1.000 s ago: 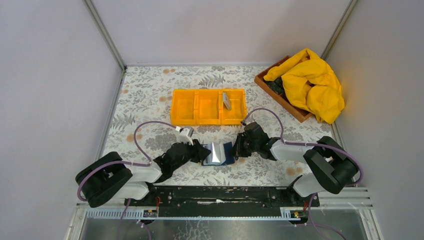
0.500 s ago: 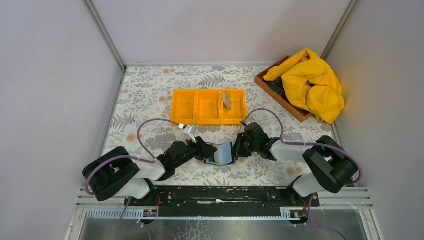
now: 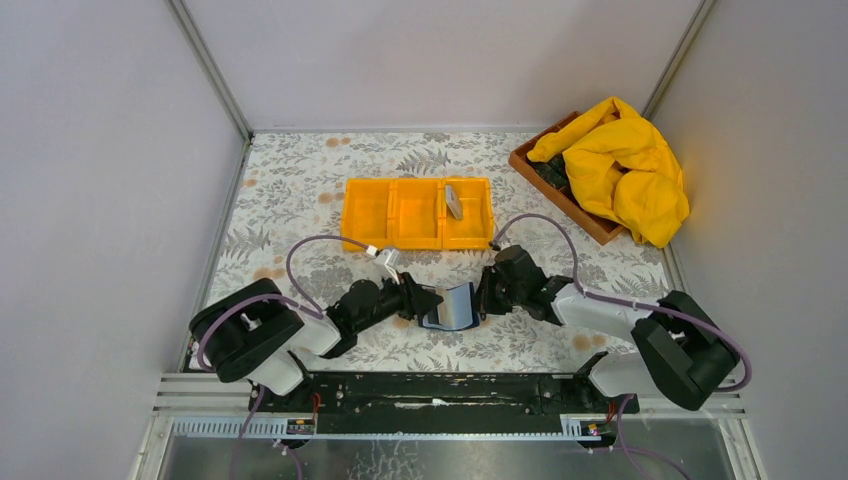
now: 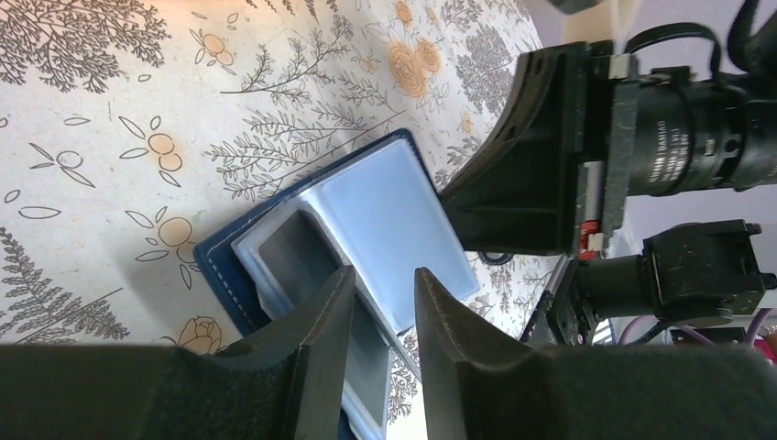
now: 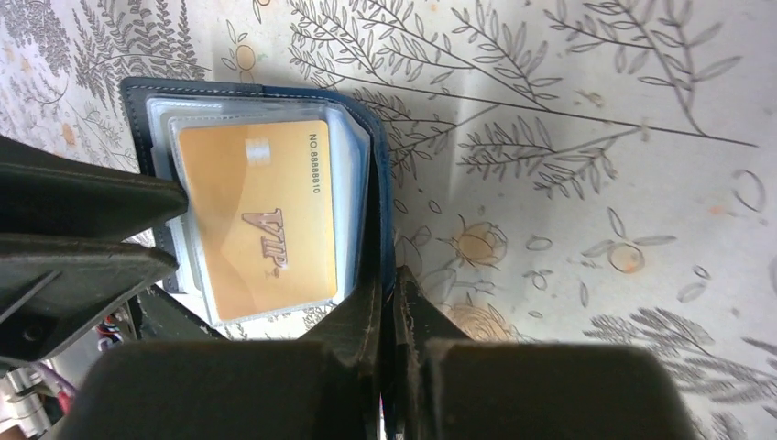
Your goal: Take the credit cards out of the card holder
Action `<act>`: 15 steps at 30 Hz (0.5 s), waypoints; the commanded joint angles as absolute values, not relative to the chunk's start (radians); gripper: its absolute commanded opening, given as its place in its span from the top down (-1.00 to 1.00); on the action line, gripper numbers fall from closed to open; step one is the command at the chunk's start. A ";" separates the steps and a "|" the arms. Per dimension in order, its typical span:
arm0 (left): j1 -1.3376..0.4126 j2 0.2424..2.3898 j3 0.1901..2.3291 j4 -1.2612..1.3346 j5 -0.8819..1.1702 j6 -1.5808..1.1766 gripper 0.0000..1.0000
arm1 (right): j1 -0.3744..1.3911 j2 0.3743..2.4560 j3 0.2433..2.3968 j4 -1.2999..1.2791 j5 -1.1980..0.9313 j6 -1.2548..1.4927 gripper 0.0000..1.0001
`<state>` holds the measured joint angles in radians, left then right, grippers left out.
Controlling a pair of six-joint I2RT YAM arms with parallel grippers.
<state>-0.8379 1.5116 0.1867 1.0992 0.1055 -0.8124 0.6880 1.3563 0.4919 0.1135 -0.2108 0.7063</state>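
Observation:
The dark blue card holder (image 3: 452, 308) lies open on the floral table between my two grippers. In the right wrist view a tan-orange VIP credit card (image 5: 261, 215) sits in a clear sleeve inside the card holder (image 5: 380, 174). My right gripper (image 5: 388, 286) is shut on the holder's blue cover edge; from above it sits at the holder's right side (image 3: 483, 298). My left gripper (image 4: 383, 298) is open, its fingers either side of a clear sleeve (image 4: 394, 215) of the holder (image 4: 220, 252); from above it is at the holder's left side (image 3: 430, 300). A grey card (image 3: 453, 200) lies in the tray's right compartment.
The orange three-compartment tray (image 3: 390, 215) stands behind the grippers at mid table. A wooden box (image 3: 560, 195) holding a yellow cloth (image 3: 620, 165) is at the back right. Walls close in on the left, back and right.
My left arm has reached further right, bringing its fingers onto the holder's sleeves. The holder and my right gripper have shifted slightly right, and the holder stands more opened up.

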 commanded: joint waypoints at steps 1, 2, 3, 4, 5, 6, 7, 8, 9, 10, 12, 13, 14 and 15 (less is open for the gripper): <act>-0.843 1.544 0.205 1.133 0.139 -0.816 0.25 | 0.686 1.270 0.526 0.004 -0.094 0.655 0.91; -0.842 1.547 0.207 1.136 0.140 -0.817 0.25 | 0.686 1.255 0.529 -0.008 -0.080 0.648 0.89; -0.843 1.553 0.208 1.140 0.142 -0.818 0.25 | 0.686 1.237 0.530 -0.021 -0.071 0.640 0.87; -0.843 1.561 0.210 1.146 0.145 -0.819 0.25 | 0.686 1.227 0.533 -0.032 -0.058 0.634 0.83; -0.842 1.568 0.210 1.152 0.147 -0.821 0.25 | 0.686 1.220 0.536 -0.046 -0.053 0.627 0.78; -0.842 1.575 0.209 1.160 0.148 -0.823 0.25 | 0.686 1.215 0.540 -0.059 -0.047 0.619 0.67; -0.842 1.587 0.211 1.168 0.150 -0.825 0.25 | 0.686 1.212 0.542 -0.070 -0.040 0.611 0.60; -0.842 1.595 0.211 1.176 0.153 -0.827 0.25 | 0.686 1.212 0.543 -0.073 -0.036 0.607 0.55; -0.843 1.604 0.211 1.184 0.155 -0.830 0.25 | 0.686 1.213 0.542 -0.073 -0.036 0.605 0.50; -0.842 1.614 0.212 1.195 0.156 -0.833 0.26 | 0.686 1.216 0.542 -0.077 -0.034 0.603 0.47; -0.842 1.630 0.213 1.210 0.161 -0.840 0.26 | 0.686 1.223 0.544 -0.078 -0.034 0.601 0.46; -0.842 1.639 0.215 1.219 0.163 -0.842 0.26 | 0.685 1.226 0.543 -0.075 -0.035 0.600 0.46; -0.843 1.645 0.215 1.226 0.165 -0.845 0.26 | 0.686 1.228 0.543 -0.074 -0.035 0.599 0.46; -0.842 1.653 0.215 1.238 0.169 -0.848 0.26 | 0.686 1.230 0.543 -0.073 -0.037 0.596 0.46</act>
